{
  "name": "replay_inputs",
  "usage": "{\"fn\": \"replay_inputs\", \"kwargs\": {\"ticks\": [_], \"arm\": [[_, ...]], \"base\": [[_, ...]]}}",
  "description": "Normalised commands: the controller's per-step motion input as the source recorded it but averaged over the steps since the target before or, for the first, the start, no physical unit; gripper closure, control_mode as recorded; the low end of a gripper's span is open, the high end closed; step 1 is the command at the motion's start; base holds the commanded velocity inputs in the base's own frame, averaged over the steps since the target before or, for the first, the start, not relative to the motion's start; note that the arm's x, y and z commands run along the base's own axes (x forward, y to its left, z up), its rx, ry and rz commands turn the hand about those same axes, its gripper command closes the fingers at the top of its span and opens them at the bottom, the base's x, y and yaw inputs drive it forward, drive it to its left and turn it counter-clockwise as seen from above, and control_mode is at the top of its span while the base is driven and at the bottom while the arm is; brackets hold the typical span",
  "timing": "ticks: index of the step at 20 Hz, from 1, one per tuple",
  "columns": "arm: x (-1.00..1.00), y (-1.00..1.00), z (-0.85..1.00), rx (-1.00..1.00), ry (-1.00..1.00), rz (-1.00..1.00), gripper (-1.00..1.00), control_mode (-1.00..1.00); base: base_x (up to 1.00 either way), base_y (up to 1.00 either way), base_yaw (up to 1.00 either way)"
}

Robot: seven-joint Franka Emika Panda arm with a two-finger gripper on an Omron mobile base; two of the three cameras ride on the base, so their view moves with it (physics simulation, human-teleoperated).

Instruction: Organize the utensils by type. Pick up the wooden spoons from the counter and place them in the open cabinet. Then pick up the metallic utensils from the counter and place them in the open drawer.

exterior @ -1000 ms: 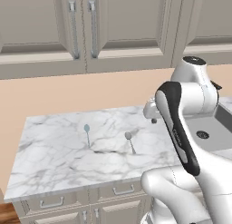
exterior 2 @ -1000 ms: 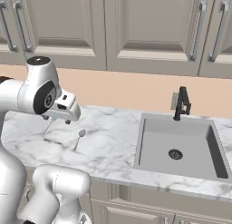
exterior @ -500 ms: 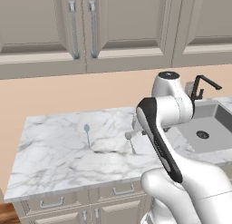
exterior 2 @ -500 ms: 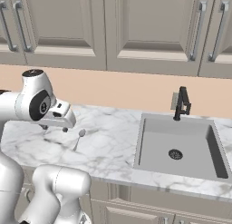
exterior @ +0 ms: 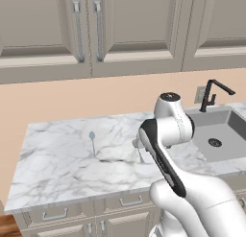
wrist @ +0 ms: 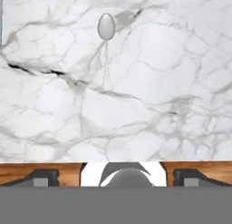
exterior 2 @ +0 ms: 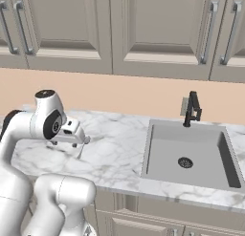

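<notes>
Two slim metallic spoons lie on the white marble bench, which ends at a free left edge, a front edge over drawer fronts, and a sink cut into its right part; bare marble lies all around both spoons. The teal spoon is pale blue with a small oval bowl, lying left of the arm. The silver spoon is grey with an oval bowl and a thin handle, almost blending into the veining. The end effector hangs above it, released with fingertips spread wide, grasping nothing; the handle points toward it.
</notes>
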Motion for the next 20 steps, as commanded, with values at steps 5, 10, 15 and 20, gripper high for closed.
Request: {"fn": "replay_inputs", "kwargs": {"ticks": [5, 10, 15, 20], "arm": [[0.34, 0.0, -0.48, 0.0, 0.0, 0.0, -1.0, -1.0], [0.42, 0.0, -0.31, 0.0, 0.0, 0.0, -1.0, -1.0], [0.46, 0.01, -0.4, 0.0, 0.0, 0.0, -1.0, -1.0], [0.5, 0.03, -0.24, 0.0, 0.02, 0.0, -1.0, -1.0]], "base": [[0.0, 0.0, 0.0], [0.0, 0.0, 0.0], [0.0, 0.0, 0.0], [0.0, 0.0, 0.0]]}}
